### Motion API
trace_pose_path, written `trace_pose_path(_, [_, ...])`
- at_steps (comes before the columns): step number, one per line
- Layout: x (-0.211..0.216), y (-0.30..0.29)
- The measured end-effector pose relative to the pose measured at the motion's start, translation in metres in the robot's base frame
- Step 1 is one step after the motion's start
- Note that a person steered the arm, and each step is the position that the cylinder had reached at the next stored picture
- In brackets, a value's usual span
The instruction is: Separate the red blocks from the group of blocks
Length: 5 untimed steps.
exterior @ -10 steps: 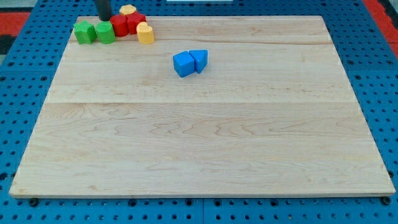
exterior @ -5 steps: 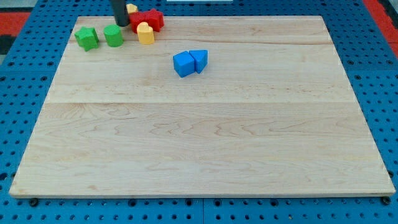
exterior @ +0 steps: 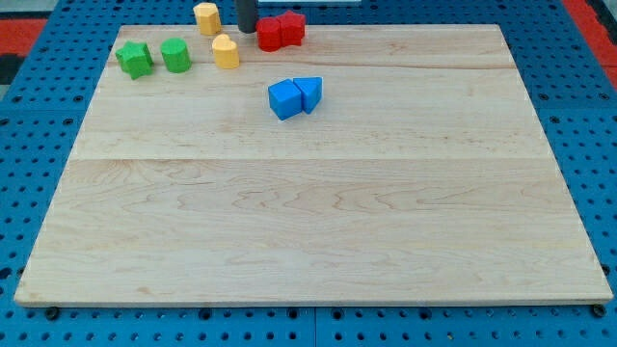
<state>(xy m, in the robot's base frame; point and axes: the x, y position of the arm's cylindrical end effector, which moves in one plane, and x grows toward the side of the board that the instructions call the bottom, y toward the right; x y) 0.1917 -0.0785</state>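
Two red blocks (exterior: 281, 30) sit touching each other at the board's top edge, left of centre. My tip (exterior: 247, 30) is right against their left side. A yellow block (exterior: 206, 17) lies to my tip's left at the top edge, and a second yellow block (exterior: 226, 51) sits just below it. A green star-like block (exterior: 135, 59) and a green block (exterior: 175, 54) stand side by side further left. A blue cube (exterior: 284, 99) and a blue triangular block (exterior: 308, 93) touch each other below the red blocks.
The wooden board (exterior: 318, 241) rests on a blue perforated table (exterior: 598, 145). The red blocks and the upper yellow block lie close to the board's top edge.
My tip has moved right along the top edge, pushing the two red blocks right and away from the yellow and green blocks. The upper yellow block was left behind on the left.
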Motion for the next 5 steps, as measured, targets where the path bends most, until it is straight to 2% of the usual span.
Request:
trace_pose_path(2, [0.0,0.033])
trace_pose_path(4, [0.0,0.026])
trace_pose_path(5, [0.002,0.053])
